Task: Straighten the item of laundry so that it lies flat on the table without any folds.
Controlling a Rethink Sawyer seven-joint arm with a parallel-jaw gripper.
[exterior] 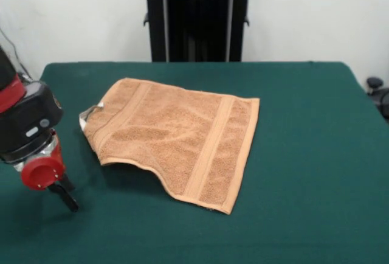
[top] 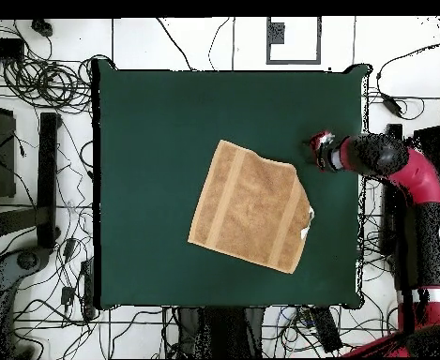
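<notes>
- The towel (exterior: 176, 139) lies near the middle of the green counter (exterior: 304, 124), spread out almost whole, a rough square turned a little askew.
- In the overhead view the towel (top: 251, 206) sits just right of the centre of the counter (top: 148, 141), its corners pointing to about 11, 2, 5 and 8 o'clock.
- Two flat woven bands run across it, one near each of two opposite edges.
- A small white tag (exterior: 90, 113) shows at the corner toward 9 o'clock in the front view; in the overhead view the tag (top: 308, 225) sits at the towel's 4 o'clock side.
- That corner by the tag looks rolled or turned under, and the edge next to it, at 7 o'clock in the front view, lifts off the counter in a curve with a shadow beneath it.
- The rest of the cloth lies flat with only slight ripples in the middle.
- The hand (exterior: 64, 196) hangs low over the counter at 8 o'clock from the towel in the front view, apart from the cloth and with nothing in it.
- Its fingers are spread open, though only a dark tip shows below the red wrist.
- Seen from overhead, the hand (top: 319, 150) is at 2 o'clock from the towel, just beyond its corner, and the red and black arm (top: 420, 183) reaches in over the counter's right edge.
</notes>
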